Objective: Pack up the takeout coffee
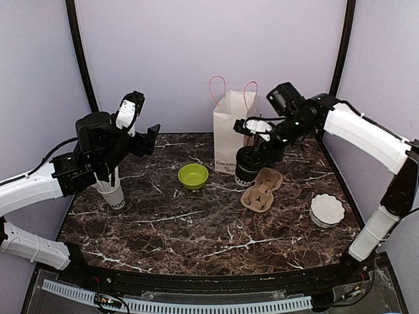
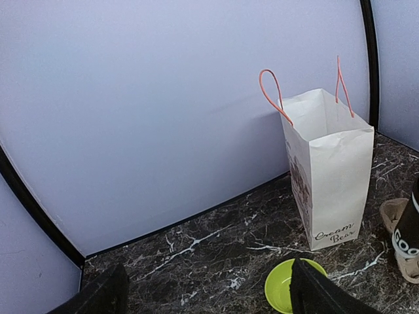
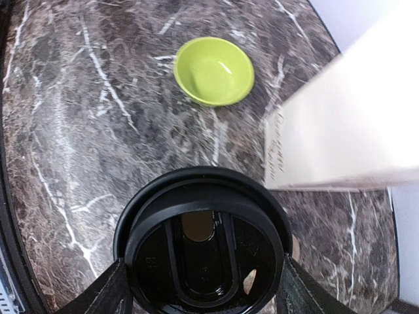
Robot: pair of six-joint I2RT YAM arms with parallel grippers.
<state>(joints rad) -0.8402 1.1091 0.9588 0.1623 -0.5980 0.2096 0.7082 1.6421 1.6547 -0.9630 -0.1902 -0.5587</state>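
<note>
The takeout coffee (image 1: 247,167) is a black cup with its black lid (image 3: 203,235) on, beside the white paper bag (image 1: 230,137). My right gripper (image 1: 258,147) is carrying it above the table. In the right wrist view the right gripper (image 3: 205,281) has a finger pressed against each side of the lid, so it is shut on the cup. The floor behind the cup looks blurred there. My left gripper (image 1: 145,121) hangs high at the left, wide open and holding nothing. In its own view the left gripper (image 2: 209,291) faces the open-topped bag (image 2: 330,170).
A lime-green bowl (image 1: 193,176) sits mid-table, left of the bag. A brown cup carrier (image 1: 262,190) lies right next to the coffee. A white fluted dish (image 1: 327,209) is at the right. A white printed cup (image 1: 112,194) stands under the left arm.
</note>
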